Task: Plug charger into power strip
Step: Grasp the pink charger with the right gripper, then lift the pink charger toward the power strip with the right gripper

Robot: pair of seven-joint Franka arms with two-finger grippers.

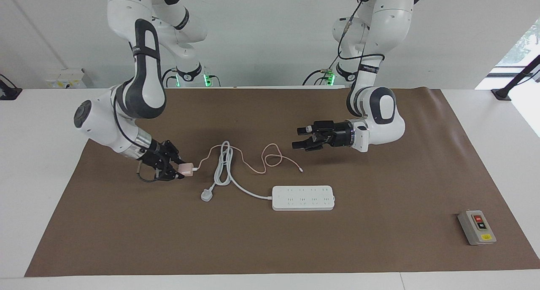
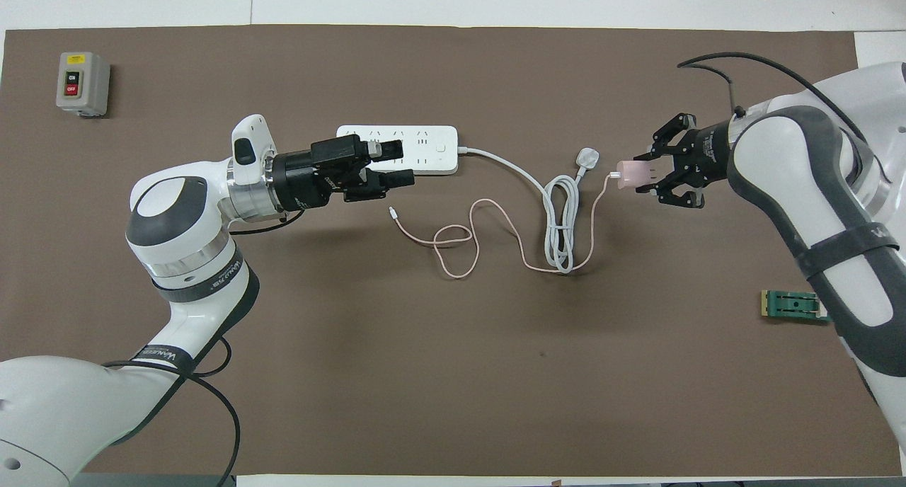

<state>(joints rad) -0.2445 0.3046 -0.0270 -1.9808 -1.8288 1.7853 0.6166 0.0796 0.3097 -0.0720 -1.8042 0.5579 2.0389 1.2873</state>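
Facing view first: my right gripper [image 1: 180,170] sits low at the left of centre in the frame, its fingers clamped on the charger [image 1: 186,169], the small pink cube. The cube is not touching the brown mat [image 1: 126,239] but held clear above it. In the overhead view the same pair shows at the right of the frame, the right gripper [image 2: 640,178] closed around the charger [image 2: 632,173].

The pink cable [image 1: 270,157] runs from the cube toward the middle of the frame in loose loops, and its free end lies on the mat just above the power strip [image 1: 303,197]. The strip lies flat a little below centre in the facing view. Its thick white cord [image 1: 223,163] runs out of the end toward the charger, bunches into a long coil, and ends in the white plug [image 1: 206,194], which rests on the mat at the lower left of the coil, near the charger but apart from it.

My left gripper [image 1: 300,137] hangs right of centre in the facing view, fingers apart and holding nothing. From overhead the left gripper [image 2: 396,163] covers part of the strip [image 2: 425,149].

A grey switch box [image 1: 476,227] with red and black buttons sits at the lower right of the facing view, well apart from everything else.
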